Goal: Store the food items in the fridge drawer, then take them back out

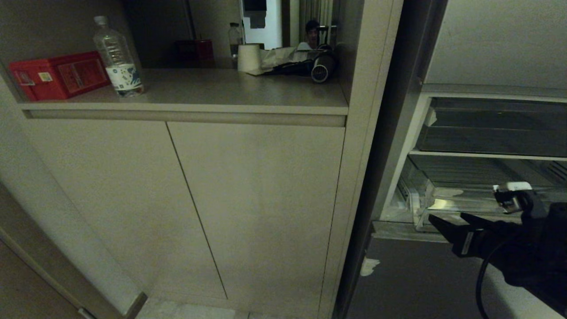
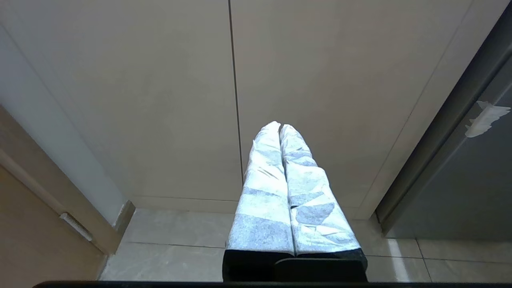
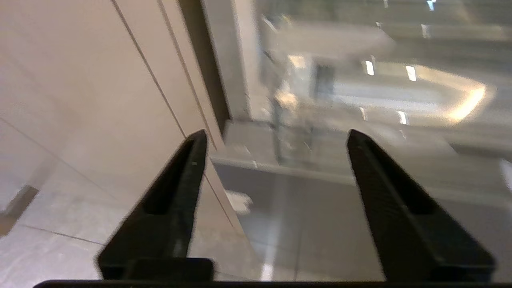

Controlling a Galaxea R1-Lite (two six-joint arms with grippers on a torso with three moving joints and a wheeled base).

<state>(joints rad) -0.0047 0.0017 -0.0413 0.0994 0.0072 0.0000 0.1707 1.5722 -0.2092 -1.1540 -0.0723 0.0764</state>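
Head view: the right gripper (image 1: 445, 219) hangs just in front of the fridge drawer (image 1: 469, 201), fingers spread, holding nothing. No food item shows. The left gripper (image 2: 280, 128), fingers pressed together, points at the cabinet door (image 2: 160, 100) beside the fridge.

Clear glossy plastic fridge drawer (image 1: 447, 199); matt smooth cabinet doors (image 1: 257, 199).

Black right end effector (image 1: 445, 220), seemingly cabled
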